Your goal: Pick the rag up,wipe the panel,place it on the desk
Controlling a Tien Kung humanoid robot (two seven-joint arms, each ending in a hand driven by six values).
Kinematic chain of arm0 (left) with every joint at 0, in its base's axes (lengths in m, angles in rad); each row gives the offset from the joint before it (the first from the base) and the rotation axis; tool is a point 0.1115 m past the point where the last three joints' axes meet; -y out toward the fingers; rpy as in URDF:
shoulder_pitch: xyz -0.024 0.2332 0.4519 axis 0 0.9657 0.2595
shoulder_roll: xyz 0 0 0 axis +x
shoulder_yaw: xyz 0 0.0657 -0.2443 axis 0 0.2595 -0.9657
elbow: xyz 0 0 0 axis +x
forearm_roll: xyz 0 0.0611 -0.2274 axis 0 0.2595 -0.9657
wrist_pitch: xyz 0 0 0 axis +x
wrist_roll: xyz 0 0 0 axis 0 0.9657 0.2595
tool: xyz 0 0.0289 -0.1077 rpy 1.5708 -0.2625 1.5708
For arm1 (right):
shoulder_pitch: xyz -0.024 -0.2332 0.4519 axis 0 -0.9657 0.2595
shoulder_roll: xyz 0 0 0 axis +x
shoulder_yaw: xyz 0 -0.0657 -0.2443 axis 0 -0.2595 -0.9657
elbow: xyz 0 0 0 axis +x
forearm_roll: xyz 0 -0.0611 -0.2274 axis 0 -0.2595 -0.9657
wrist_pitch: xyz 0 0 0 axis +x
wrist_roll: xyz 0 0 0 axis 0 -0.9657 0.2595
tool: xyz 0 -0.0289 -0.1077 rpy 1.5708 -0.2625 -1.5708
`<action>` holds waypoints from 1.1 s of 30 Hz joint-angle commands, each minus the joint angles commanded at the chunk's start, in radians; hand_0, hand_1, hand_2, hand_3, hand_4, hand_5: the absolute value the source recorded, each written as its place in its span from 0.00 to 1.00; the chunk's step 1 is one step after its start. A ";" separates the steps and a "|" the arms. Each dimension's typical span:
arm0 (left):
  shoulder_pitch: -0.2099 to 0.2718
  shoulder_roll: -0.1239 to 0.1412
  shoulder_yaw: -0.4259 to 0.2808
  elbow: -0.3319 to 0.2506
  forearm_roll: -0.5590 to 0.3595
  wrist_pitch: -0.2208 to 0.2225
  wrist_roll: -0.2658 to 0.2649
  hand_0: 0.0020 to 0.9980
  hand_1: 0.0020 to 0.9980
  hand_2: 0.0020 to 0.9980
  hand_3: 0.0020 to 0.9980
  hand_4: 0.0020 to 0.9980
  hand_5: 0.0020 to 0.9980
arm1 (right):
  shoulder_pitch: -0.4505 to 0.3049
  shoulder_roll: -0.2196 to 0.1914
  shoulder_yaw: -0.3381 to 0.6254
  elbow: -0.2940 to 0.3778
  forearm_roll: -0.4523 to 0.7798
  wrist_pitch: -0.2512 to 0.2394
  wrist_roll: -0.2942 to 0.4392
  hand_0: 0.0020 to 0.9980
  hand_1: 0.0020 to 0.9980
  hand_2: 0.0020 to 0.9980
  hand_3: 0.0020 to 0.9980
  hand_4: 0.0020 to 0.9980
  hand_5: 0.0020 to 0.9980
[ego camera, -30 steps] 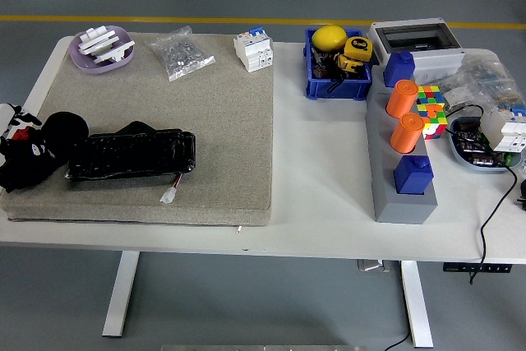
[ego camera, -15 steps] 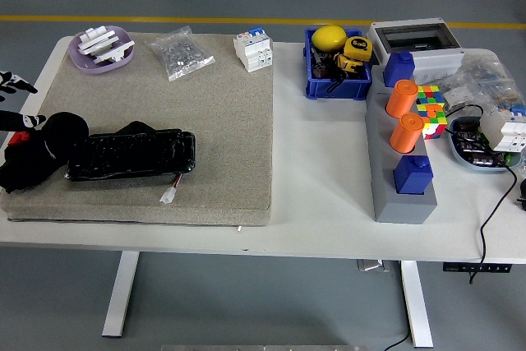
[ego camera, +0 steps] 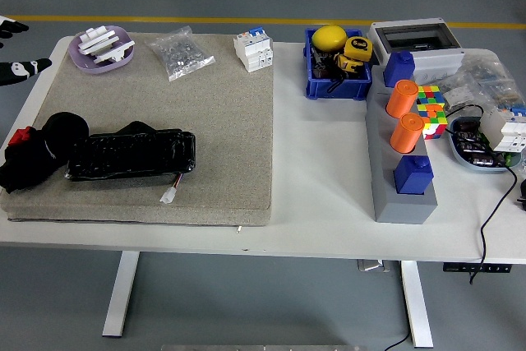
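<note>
Rag: a crumpled black cloth with a small red patch (ego camera: pixel 33 158) lies at the left end of the grey felt mat (ego camera: pixel 222 129), touching the left end of the glossy black oblong panel (ego camera: pixel 131 154). Nothing holds it. The panel lies flat on the mat, with a thin lead and white plug (ego camera: pixel 170 196) trailing from its lower right edge.

Left hand (ego camera: pixel 18 67): only a few black fingertips with white markings show at the picture's left edge, above and well apart from the rag. They appear extended and grasp nothing. The right hand is out of view.

Step in hand, as judged: the rag rests on the mat beside the panel, which fits either the start of the task or its end; these pictures alone do not settle which. If the pick-up is yet to come, the next move calls for the left hand to descend over the cloth's bunched middle, close the fingers on the fabric without catching the panel's end, and lift clear.

Other items, namely the lilac dish of white parts (ego camera: pixel 102 47) and the clear bag of small hardware (ego camera: pixel 180 52), sit at the mat's far edge, well apart from the work.
</note>
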 joint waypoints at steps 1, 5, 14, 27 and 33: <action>0.003 -0.008 -0.004 0.006 -0.011 0.005 -0.012 0.69 0.75 0.75 0.65 0.95 0.32 | -0.001 0.001 -0.002 0.000 0.001 0.000 0.000 0.76 0.60 0.63 0.62 1.00 0.63; 0.016 -0.033 -0.018 0.015 -0.028 0.015 -0.037 0.68 0.74 0.73 0.62 0.95 0.32 | -0.003 0.005 -0.006 -0.002 0.004 0.001 0.001 0.76 0.60 0.63 0.62 1.00 0.63; 0.050 -0.070 -0.064 0.018 -0.062 0.025 -0.077 0.68 0.74 0.73 0.62 0.94 0.31 | -0.003 0.007 -0.005 -0.002 0.001 -0.001 0.001 0.76 0.60 0.63 0.62 1.00 0.63; 0.120 -0.107 -0.143 -0.004 -0.073 0.048 -0.111 0.66 0.72 0.68 0.60 0.93 0.29 | 0.010 0.017 -0.001 -0.005 -0.015 -0.014 0.001 0.76 0.60 0.63 0.62 1.00 0.63; 0.130 -0.114 -0.145 -0.012 -0.058 0.049 -0.106 0.66 0.72 0.68 0.60 0.92 0.29 | 0.018 0.016 0.003 -0.007 -0.029 -0.027 0.002 0.76 0.60 0.63 0.62 1.00 0.63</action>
